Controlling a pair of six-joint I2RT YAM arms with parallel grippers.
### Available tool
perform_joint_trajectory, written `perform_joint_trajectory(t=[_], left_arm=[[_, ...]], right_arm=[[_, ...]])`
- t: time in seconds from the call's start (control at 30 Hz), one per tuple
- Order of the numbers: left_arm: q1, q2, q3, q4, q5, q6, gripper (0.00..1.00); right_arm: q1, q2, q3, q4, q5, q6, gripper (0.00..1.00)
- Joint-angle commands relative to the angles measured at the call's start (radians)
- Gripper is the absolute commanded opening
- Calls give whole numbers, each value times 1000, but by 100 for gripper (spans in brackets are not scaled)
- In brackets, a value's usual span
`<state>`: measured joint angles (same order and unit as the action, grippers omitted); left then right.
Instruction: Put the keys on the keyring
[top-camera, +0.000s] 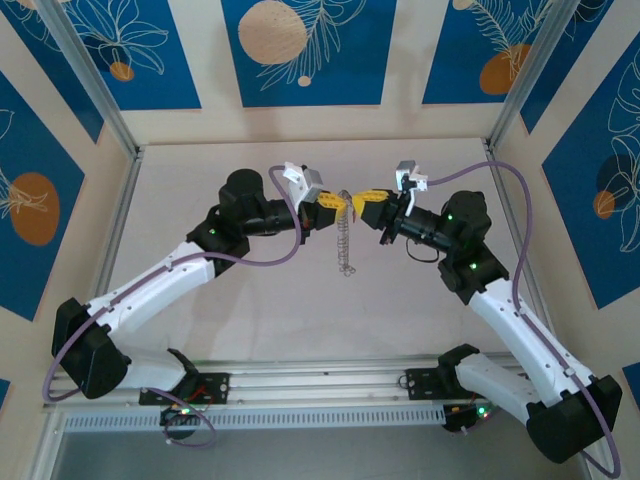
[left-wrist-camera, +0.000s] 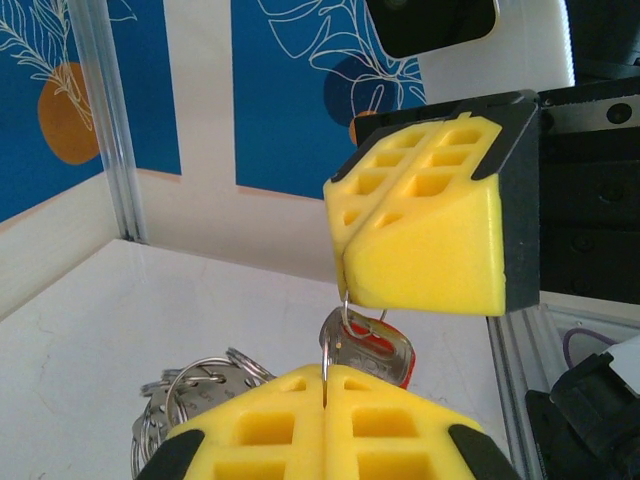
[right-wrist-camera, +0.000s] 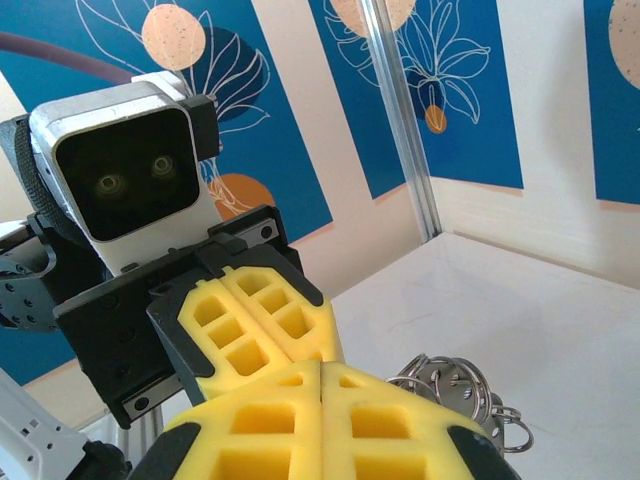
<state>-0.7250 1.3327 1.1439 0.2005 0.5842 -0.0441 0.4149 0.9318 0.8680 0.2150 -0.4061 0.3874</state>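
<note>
**Grip state.** My left pincer (left-wrist-camera: 325, 400) is fully closed, its yellow pads pressed together on the thin wire of the keyring (left-wrist-camera: 327, 345). My right pincer (left-wrist-camera: 345, 285) is also closed, tip to tip with the left. A strand of the same wire runs into its seam. I cannot tell which coil of the ring each pincer has.

**Location.** The keyring is held in the air between the two pincers, above the middle of the surface (top-camera: 250, 300). The key (left-wrist-camera: 382, 347), red-headed with a bright metal rim, hangs just below the right pincer, behind the ring wire. A chain of rings (top-camera: 346, 245) dangles from the same point towards the surface.

**Handling properties (judged).**
- Keyring: light, hard, springy steel wire. It is smooth and likely to slip or twist in foam pads. Its coils resist parting and snap back.
- Key: small, rigid and light. It swings freely.
- Chain: loose. Its weight pulls the ring downward and can rotate it.

**Where to hold.** Grip the ring wire on opposite sides of the split and keep the free end exposed. Take the key by its flat head, across the faces, and leave the hole clear.
</note>
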Motion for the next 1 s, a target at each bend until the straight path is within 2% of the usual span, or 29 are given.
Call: perform_joint_trajectory(t=[0.0,0.3,0.97], left_arm=[[-15,-7,48,17,32,2,0],[-15,-9,61,2,42,3,0],[-35,9,76,-4,41,3,0]], right_arm=[[-25,-38,29,-31,9,-50,0],[-57,-65,12,-62,-50,-112,0],[-5,-8,10,51,-61,-96,0]])
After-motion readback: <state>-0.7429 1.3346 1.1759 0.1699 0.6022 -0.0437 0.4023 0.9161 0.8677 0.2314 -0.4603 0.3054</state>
